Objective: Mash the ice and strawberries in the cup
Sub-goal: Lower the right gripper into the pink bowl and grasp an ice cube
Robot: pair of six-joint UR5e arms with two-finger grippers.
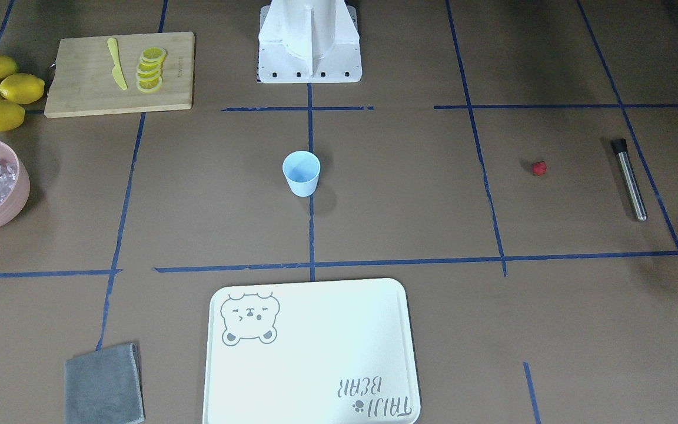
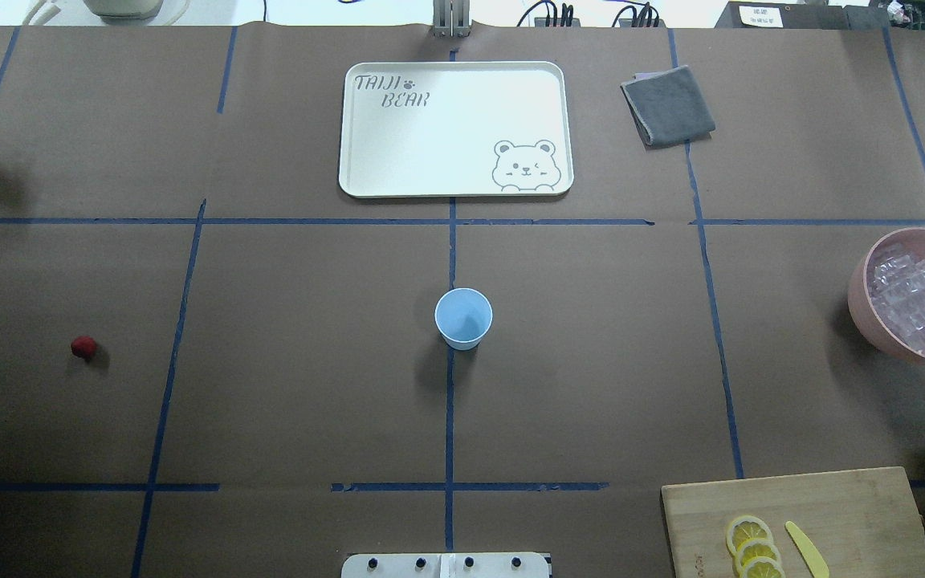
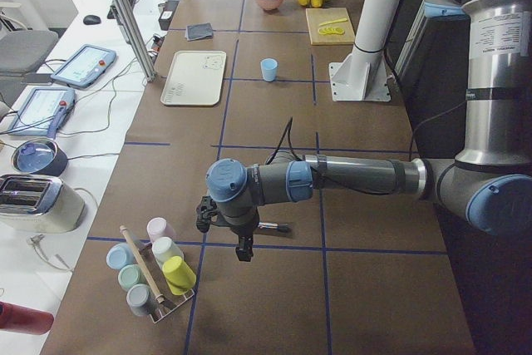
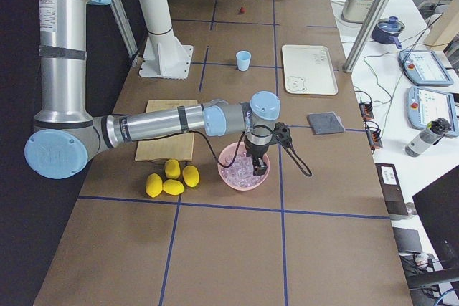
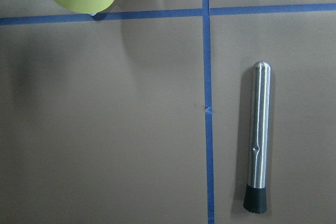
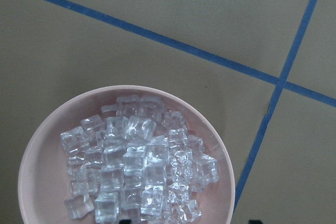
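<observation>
We see the cup [image 1: 301, 172] upright in the middle of the desk [image 1: 409, 194], well away from every edge, standing on a blue tape line [image 1: 311, 235]; its mouth shows only pale blue inside. The strawberry [image 1: 539, 168] lies alone on the bare desk toward the left end, well apart from the cup. Nearer that left edge lies a metal muddler [image 5: 258, 140], flat on the desk with its black cap on one end. The left hand [image 3: 243, 251] hangs above it, pointing down; we cannot tell whether its fingers are apart or together.

The ice [image 6: 137, 163] is heaped in a pink bowl [image 6: 37, 156] toward the desk's right end. The right hand [image 4: 259, 170] hangs just over that bowl, pointing down, and its fingers stand apart.

A tray [image 1: 315, 353] sits at the middle of the operators' edge, with a grey cloth [image 1: 103, 384] beside it toward the right end. In the right corner on the robot's side are lemons [image 1: 2, 88] and a cutting board [image 1: 80, 82]
</observation>
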